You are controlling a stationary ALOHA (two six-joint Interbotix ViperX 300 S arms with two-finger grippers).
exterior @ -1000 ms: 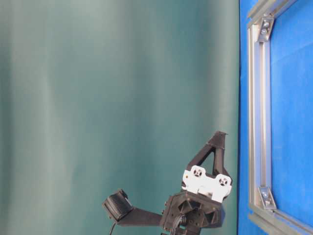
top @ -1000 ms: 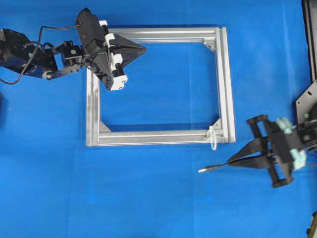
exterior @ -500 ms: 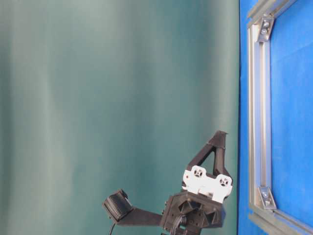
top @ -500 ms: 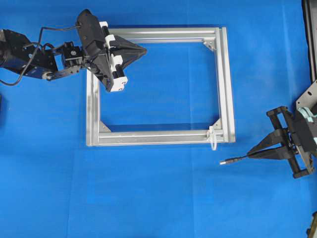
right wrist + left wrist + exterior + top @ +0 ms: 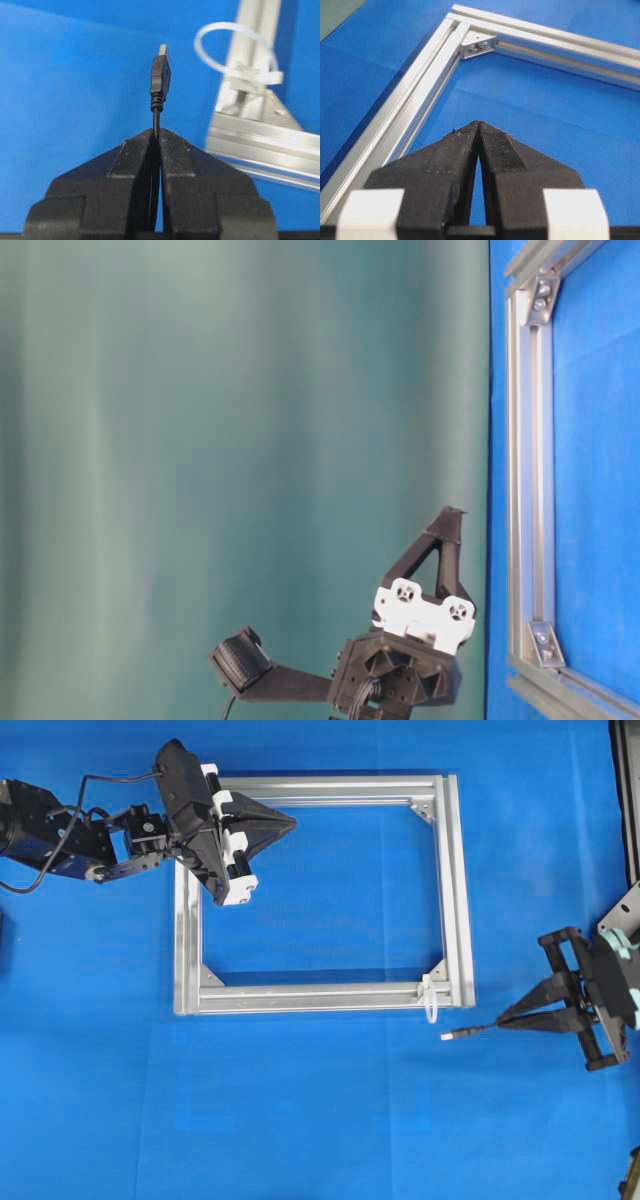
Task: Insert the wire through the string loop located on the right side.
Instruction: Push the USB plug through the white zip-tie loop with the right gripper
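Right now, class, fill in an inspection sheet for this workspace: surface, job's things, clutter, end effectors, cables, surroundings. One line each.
Surface: blue table cover, flat.
Job's things: wire held upright in the wrist view, plug tip lying beside the string loop, not through it. The loop hangs at the lower right corner of the aluminium frame.
Clutter: nothing seen.
End effectors: right end effector shut on the wire; left end effector shut, empty, over the frame's upper left corner.
Cables: black robot cable looping at the left arm.
Surroundings: green curtain beside the table.
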